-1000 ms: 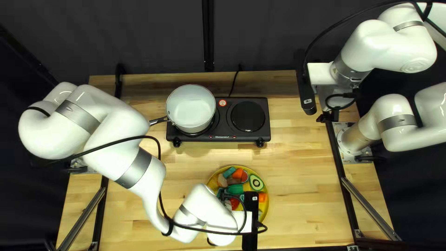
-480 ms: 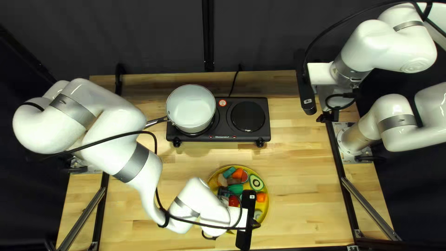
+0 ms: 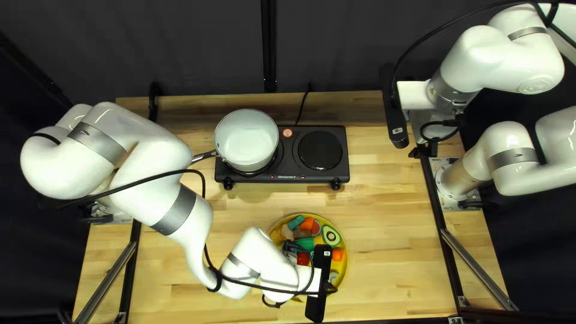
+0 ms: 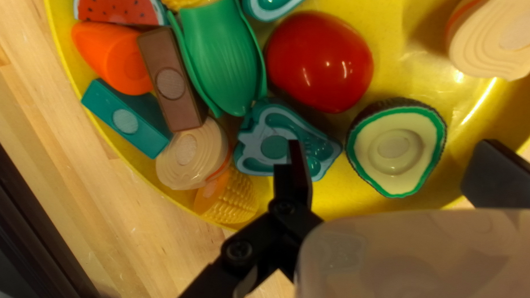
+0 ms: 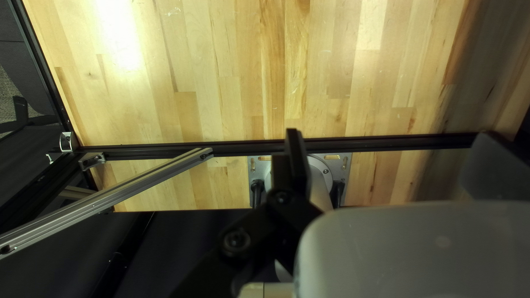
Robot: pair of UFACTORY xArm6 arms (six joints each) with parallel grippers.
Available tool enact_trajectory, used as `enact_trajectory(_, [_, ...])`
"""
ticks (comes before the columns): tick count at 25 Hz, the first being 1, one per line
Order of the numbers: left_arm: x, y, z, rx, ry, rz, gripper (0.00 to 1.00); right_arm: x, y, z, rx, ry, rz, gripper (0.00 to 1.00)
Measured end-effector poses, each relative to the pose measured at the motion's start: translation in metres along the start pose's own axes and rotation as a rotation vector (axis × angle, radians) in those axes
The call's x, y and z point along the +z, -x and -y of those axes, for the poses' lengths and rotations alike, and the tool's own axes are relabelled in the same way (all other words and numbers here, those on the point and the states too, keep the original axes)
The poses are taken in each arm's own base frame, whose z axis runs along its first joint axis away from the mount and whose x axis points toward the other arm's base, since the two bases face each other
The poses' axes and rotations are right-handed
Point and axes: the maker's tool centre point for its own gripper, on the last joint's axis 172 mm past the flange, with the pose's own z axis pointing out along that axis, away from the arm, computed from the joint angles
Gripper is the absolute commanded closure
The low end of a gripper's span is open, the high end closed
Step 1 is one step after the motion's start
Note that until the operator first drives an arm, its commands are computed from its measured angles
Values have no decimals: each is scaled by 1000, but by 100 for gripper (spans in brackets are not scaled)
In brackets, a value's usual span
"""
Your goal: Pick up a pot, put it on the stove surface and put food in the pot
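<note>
My left gripper (image 3: 293, 247) is over the yellow bowl (image 3: 344, 264) in the top left view. In the left wrist view that gripper (image 4: 395, 157) stands open above the bowl (image 4: 331, 205), an avocado half (image 4: 395, 148) lying below the gap between its fingers. A teal piece (image 4: 276, 146), red tomato (image 4: 320, 62) and green-husked corn (image 4: 221, 58) lie nearby. The white pot (image 3: 245, 138) sits on the left burner of the stove (image 3: 291, 155). My right gripper (image 3: 418, 151) hangs at the table's right side; in the right wrist view this gripper (image 5: 392, 149) is open and holds nothing.
The right burner (image 3: 320, 150) is bare. The pot's handle (image 3: 203, 156) points toward my left arm (image 3: 150, 171), which spans the table's left part. A black rail (image 3: 433, 198) runs along the table's right side. Behind the stove lies a black cord (image 3: 304, 103).
My left gripper has shifted a little toward the left and the table's far edge, uncovering more of the food in the bowl. The pot and right arm have stayed still.
</note>
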Motion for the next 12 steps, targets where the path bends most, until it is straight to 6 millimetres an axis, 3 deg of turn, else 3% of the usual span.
enact_trajectory(1, [1, 0, 0, 1, -2, -1, 100, 0, 0, 0, 0, 0, 0, 0])
enact_trajectory(12, [1, 0, 1, 2, -9, -4, 100, 0, 0, 0, 0, 0, 0, 0])
